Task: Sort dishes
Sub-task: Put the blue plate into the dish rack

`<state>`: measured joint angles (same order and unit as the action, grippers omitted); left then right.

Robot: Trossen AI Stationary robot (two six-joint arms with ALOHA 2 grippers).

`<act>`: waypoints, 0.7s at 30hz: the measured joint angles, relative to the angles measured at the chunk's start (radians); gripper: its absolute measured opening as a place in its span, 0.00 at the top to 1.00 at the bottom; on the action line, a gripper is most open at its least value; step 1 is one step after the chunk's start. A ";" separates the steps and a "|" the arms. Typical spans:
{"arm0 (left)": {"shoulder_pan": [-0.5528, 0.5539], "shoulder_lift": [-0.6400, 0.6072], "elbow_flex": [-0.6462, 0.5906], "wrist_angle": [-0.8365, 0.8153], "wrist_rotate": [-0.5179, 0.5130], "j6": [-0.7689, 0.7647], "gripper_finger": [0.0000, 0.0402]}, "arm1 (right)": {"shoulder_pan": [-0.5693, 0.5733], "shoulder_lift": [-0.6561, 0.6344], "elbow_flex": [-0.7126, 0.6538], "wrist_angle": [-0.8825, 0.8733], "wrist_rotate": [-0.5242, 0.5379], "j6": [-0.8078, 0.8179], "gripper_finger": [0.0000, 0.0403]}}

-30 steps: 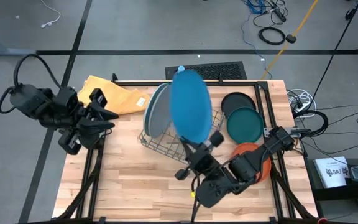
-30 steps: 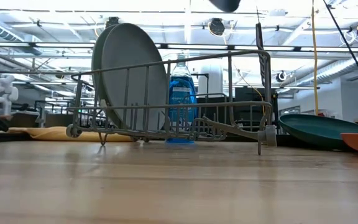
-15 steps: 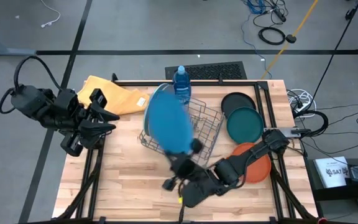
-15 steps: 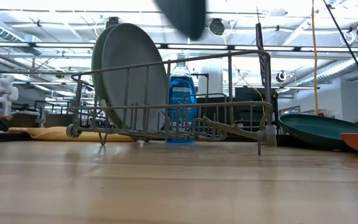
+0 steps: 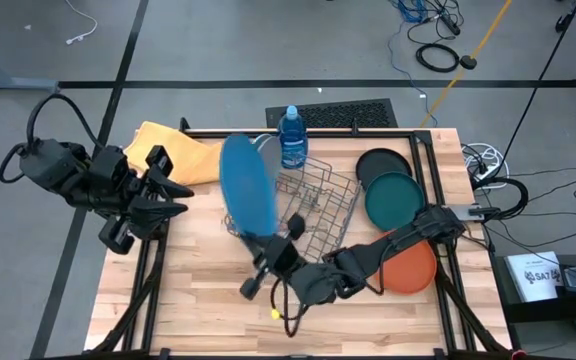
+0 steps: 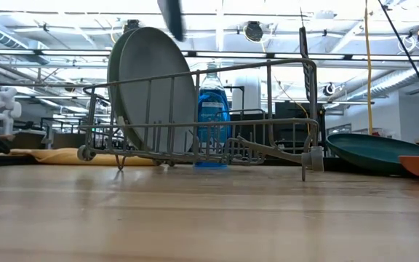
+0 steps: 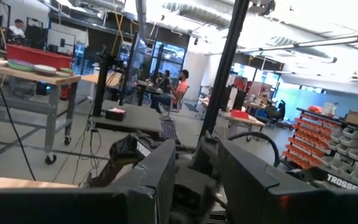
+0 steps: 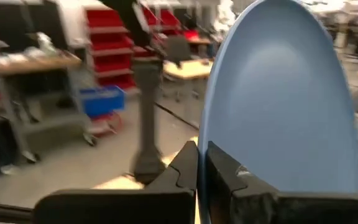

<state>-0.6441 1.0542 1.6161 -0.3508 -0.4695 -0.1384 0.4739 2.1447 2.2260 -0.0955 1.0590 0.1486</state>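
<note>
Holding the blue plate (image 5: 247, 186) upright above the wire rack's (image 5: 313, 205) left end.

High view: right end effector (image 5: 271, 245) clamped on the plate's lower rim; black plate (image 5: 378, 161), dark teal plate (image 5: 394, 201) and orange plate (image 5: 411, 268) lie on the table (image 5: 198, 290) right of the rack. Left end effector (image 5: 173, 185) waits at the table's left edge, fingers apart.
Low view: grey plate (image 6: 155, 84) stands in the rack.
Right wrist view: fingers (image 8: 188, 163) pinch the plate's edge.

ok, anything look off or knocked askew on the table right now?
Nothing stands out. The right gripper holds the blue plate on edge above the wire rack, where the grey plate stands upright. The left gripper waits aside.
</note>
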 joint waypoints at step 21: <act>-0.027 -0.003 0.000 -0.012 -0.004 0.014 0.69 | -0.020 -0.004 -0.498 0.986 0.243 -0.068 0.99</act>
<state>-0.6708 1.0515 1.6161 -0.3628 -0.4740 -0.1244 0.4538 2.1410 1.7281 0.8905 1.3022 0.0808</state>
